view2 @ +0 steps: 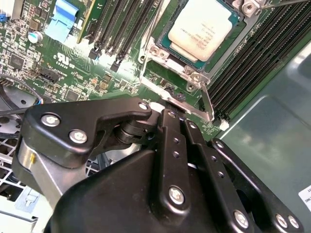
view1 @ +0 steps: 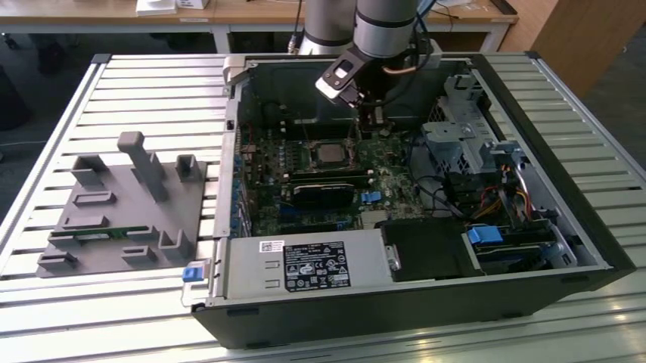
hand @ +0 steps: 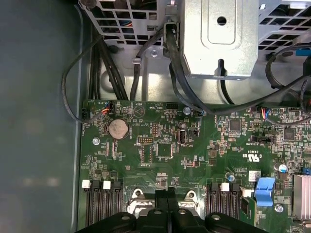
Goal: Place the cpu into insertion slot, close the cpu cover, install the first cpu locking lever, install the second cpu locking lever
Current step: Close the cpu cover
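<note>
Jaws pressed together, the black end effector (view2: 177, 116) is hovering by the thin silvery metal cpu cover (view2: 172, 62), which is probably stiff and light, best pushed at its rim.

I can't read any text with certainty from here. The cpu (view2: 201, 26), just ahead of the jaws of the gripper (view2: 177, 115), carries faint grey lines of print on its lid, too pale to make out. The board (hand: 160, 145) has tiny white lettering all over. Beyond the jaws I see a triangle sign (hand: 140, 110), and off to one side a larger white certification mark (hand: 252, 157). Well away from the jaws, in the exterior view, the power supply (view1: 247, 265) bears a big black label (view1: 317, 269) and a small sticker (view1: 271, 246), both illegible.
</note>
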Available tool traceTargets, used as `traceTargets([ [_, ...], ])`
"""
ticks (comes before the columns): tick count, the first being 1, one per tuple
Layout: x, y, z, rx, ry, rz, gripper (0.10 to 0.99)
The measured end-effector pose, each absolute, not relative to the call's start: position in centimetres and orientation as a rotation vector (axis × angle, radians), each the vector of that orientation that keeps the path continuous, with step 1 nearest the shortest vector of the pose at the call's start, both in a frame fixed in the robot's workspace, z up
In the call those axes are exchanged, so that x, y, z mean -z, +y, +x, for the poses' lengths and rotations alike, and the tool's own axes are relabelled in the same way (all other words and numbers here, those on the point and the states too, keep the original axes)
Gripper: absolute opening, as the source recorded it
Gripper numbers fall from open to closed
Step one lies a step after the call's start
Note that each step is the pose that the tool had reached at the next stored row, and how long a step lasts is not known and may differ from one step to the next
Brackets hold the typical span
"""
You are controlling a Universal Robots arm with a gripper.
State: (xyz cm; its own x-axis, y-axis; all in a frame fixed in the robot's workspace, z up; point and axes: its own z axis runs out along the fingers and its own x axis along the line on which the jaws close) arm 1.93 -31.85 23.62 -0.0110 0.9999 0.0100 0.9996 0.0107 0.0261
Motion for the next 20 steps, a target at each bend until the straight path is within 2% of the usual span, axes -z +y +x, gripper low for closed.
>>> traceTargets([
  [20, -23.53, -31.85, 0.92, -0.04, 2.225, 2.201, 0.106],
])
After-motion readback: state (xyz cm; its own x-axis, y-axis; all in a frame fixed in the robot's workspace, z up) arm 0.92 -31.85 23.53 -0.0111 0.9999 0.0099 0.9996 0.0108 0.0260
